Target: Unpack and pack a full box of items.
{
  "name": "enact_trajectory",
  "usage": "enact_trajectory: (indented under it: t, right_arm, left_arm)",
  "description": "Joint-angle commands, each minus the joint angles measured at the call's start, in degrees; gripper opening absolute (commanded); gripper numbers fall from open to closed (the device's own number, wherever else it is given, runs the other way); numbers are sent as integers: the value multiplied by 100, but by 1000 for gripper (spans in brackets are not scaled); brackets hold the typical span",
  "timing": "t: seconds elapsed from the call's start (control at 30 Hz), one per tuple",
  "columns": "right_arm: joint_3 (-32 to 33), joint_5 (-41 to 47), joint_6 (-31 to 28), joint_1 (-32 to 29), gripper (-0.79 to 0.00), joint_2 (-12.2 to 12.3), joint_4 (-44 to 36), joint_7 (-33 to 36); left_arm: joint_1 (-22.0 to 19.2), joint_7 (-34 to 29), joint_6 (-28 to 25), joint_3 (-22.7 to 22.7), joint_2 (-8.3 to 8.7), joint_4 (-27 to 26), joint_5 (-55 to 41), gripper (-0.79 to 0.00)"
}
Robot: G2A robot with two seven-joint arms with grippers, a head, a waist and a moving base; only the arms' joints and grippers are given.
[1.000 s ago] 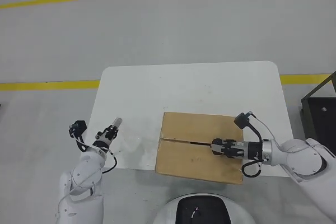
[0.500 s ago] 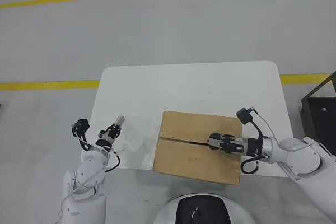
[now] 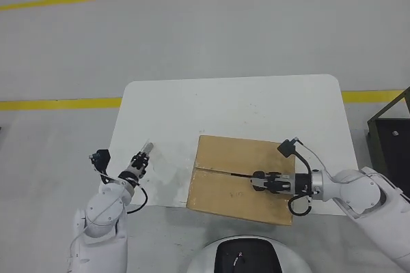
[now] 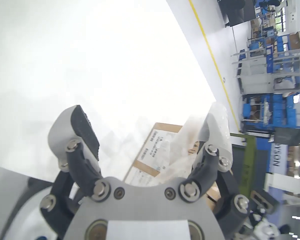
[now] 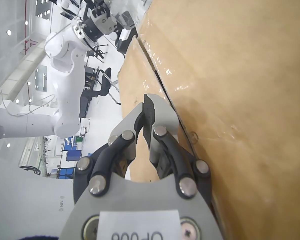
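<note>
Top view: right hand (image 3: 254, 180) clenched beside box (image 3: 219, 199) seam, left hand (image 3: 145, 149) released.

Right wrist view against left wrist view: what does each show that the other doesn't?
Right wrist: the right claw, shut, at the seam of the box. Left wrist: the label on the box's side, and the table. Both: the box, the open left claw and the clear film clinging to it.

A barcode label (image 4: 153, 148) on the box (image 4: 163, 128) is too small to read.
</note>
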Motion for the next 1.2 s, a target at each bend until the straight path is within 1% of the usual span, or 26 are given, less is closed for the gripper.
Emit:
enact_trajectory:
  t: [0.0, 0.1, 0.17, 0.2, 0.3, 0.4, 0.47, 0.53, 0.6, 0.67, 0.73, 0.77, 0.83, 0.97, 1.17]
  right_arm:
    - [7, 0, 25, -8, -785, -1, 29, -19]
    - [24, 3, 66, -14, -785, -4, 56, -70]
    - [31, 0, 82, -13, -785, -5, 60, -77]
    - [32, 4, 91, -11, -785, -6, 62, -77]
    - [32, -3, 97, 4, -785, -9, 66, -71]
    - [40, -14, 114, 21, -785, -12, 84, -74]
    - [49, -24, 128, 28, -785, -12, 96, -73]
    - [61, -30, 138, 26, -785, -13, 101, -77]
    - [68, -36, 138, 18, -785, -13, 108, -83]
    - [78, -39, 146, 7, -785, -13, 123, -99]
    - [89, -38, 161, 2, -785, -13, 132, -107]
    - [94, -39, 161, 3, -785, -13, 134, -105]
    - [103, -45, 163, 10, -785, -14, 139, -108]
    - [121, -62, 166, 32, -785, -16, 167, -105]
    - [140, -84, 159, 45, -785, -18, 204, -103]
  left_arm:
    - [-153, -307, 593, -111, 4, 60, -419, 0]
    - [-396, -679, 1401, -273, 30, 273, -800, 0]
    - [-543, -914, 1958, -232, 85, 471, -609, 0]
    - [-623, -1078, 2152, -186, 119, 567, -532, 0]
    - [-778, -1092, 2139, -145, 206, 862, -735, 0]
    - [-851, -1261, 1970, -27, 342, 977, -649, 0]
    - [-915, -1376, 1854, -45, 438, 1026, -591, 0]
    - [-982, -1512, 1719, -87, 535, 1090, -749, 0]
    - [-1006, -1644, 1587, -69, 621, 1067, -622, 0]
    - [-981, -2022, 1209, -24, 736, 1044, -526, 0]
    - [-962, -2252, 980, -51, 854, 1035, -317, 0]
    - [-962, -2338, 894, -67, 902, 1058, -332, 0]
    - [-955, -2481, 750, -46, 1013, 1044, -36, 0]
    - [-938, -2737, 494, -17, 1183, 1084, 59, 0]
    - [-812, -3116, 115, 83, 1418, 997, 140, 0]
